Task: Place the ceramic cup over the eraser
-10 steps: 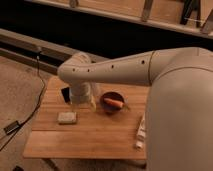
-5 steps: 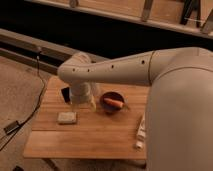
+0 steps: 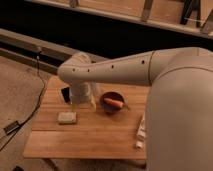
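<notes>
pincer (image 3: 83, 103) above matt wooden table (image 3: 100, 136)

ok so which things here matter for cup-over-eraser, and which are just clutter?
Job: black ceramic cup, back left of the table; pale eraser in front of it; claw, hanging just beside the cup.
Clutter: dark red bowl holding an orange piece; white lumpy object at the table's edge.

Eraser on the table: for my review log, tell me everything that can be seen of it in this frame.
The eraser is a flat, pale whitish-grey rectangular block with rounded corners and a matte look. It lies flat on the wooden table, toward the picture's left. Only the tabletop touches it. The end effector hangs just behind it, slightly to the picture's right and apart from it. The black ceramic cup sits further back, partly hidden by the arm.
</notes>
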`<state>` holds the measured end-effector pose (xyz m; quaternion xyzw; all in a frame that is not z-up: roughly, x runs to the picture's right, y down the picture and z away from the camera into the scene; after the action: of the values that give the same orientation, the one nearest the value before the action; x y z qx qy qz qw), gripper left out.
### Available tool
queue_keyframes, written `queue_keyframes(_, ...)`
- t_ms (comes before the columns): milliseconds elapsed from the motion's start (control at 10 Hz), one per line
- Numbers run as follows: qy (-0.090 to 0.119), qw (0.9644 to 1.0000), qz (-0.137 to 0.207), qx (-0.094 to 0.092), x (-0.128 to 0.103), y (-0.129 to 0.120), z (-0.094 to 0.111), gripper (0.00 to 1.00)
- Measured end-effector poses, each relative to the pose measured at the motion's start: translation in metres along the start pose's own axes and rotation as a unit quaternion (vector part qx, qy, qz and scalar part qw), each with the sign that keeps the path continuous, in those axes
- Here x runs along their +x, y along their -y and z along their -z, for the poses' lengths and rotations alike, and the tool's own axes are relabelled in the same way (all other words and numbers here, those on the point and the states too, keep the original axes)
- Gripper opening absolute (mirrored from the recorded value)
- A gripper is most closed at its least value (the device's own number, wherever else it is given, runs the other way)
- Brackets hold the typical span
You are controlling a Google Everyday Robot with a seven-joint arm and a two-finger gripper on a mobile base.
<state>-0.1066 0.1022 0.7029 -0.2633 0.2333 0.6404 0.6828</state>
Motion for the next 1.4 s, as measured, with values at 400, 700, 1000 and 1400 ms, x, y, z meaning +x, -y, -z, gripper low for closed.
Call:
queue_keyframes(400,0.000,1.0000,0.000,0.000,0.000,0.000,0.000,0.65)
queue_keyframes(700,0.000,1.0000,0.000,0.000,0.000,0.000,0.000,0.65)
queue_keyframes(1000,0.001,1.0000,0.000,0.000,-0.001,0.000,0.000,0.65)
queue_keyframes(1400,0.031,0.9995,0.000,0.006,-0.041,0.037,-0.008,0.65)
